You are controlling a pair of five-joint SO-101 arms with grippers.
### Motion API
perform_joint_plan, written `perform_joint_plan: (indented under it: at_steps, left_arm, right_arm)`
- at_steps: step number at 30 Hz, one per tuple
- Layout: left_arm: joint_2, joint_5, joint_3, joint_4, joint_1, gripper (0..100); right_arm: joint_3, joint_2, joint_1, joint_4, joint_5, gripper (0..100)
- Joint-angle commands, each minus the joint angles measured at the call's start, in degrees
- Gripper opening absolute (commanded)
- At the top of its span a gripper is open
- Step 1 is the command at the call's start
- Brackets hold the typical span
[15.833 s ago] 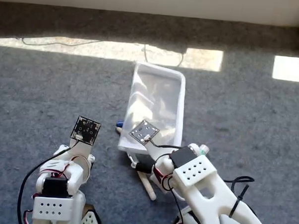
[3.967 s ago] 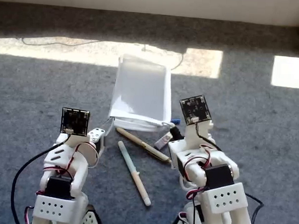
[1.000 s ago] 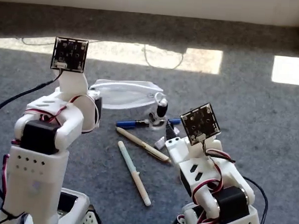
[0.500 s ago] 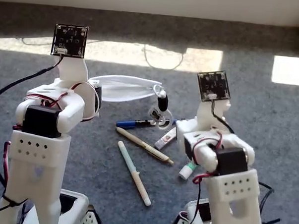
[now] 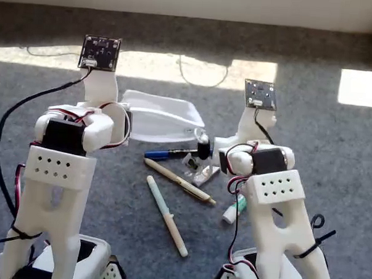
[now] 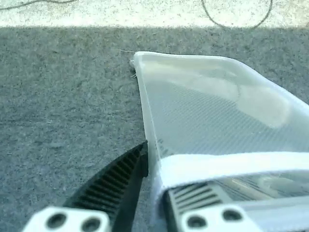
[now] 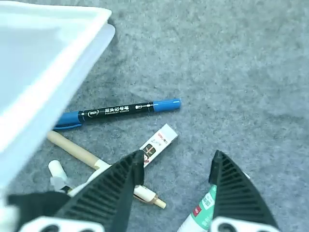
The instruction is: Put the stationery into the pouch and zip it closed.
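In the high view the left arm (image 5: 58,165) covers the near end of the pouch (image 5: 165,117), so its grip is better seen from the left wrist. There the left gripper (image 6: 152,162) is clenched on the white band at the pouch's edge, one ribbed black finger (image 6: 120,179) outside and the other blurred under the fabric. I cannot tell whether the zip is open, nor whether the pouch touches the grey carpet (image 5: 321,151).

The pouch is a flat bag of translucent white mesh. Its long axis runs from 9 to 3 o'clock, and the free end points to 3 o'clock.

The right gripper (image 7: 177,157) is released, jaws wide apart, and grasps nothing.

The stationery lies on the carpet at 6 o'clock from the pouch. The blue marker (image 5: 170,155) lies from 9 to 3 o'clock, the tan pen (image 5: 178,181) from 10 to 4, and the pale pen (image 5: 166,218) from 11 to 5. A small white box (image 5: 207,174) is at 3 o'clock of the tan pen. A green and white tube (image 5: 235,208) is partly hidden by the right arm (image 5: 273,186).
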Motion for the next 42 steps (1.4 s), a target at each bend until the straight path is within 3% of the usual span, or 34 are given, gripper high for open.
perform_joint_plan:
  at_steps: [1,6,11,15,22,31,36,42]
  left_arm:
    - [-0.04,0.53,-1.27,-0.09,-0.48,1]
    - [-0.13,0.62,-1.45,-0.09,-0.48,1]
    - [-0.48,6.07,-3.21,0.35,-4.09,1]
    - [-0.4,6.15,-5.23,2.37,-7.69,1]
    - [-0.4,6.07,-4.7,3.52,-8.22,1]
    - [-0.4,5.98,-4.0,3.52,-8.22,1]
    - [-0.4,5.98,-4.0,3.52,-8.22,1]
    - [-0.4,5.98,-4.0,3.52,-8.22,1]
  right_arm:
    - [-0.31,0.75,0.57,-1.54,-2.55,21.2]
    - [-0.13,0.92,0.75,-1.54,-2.73,21.2]
    - [0.04,1.19,0.75,-1.54,-2.81,21.2]
    - [0.04,1.54,0.57,-1.54,-2.81,21.2]
    - [0.22,1.63,0.48,-2.59,-2.99,21.2]
    - [0.22,1.63,-3.91,-2.77,-24.88,21.2]
    - [0.22,3.91,-3.91,-3.12,-30.42,21.2]
    - [-0.92,15.96,-3.91,-3.3,-31.21,21.2]
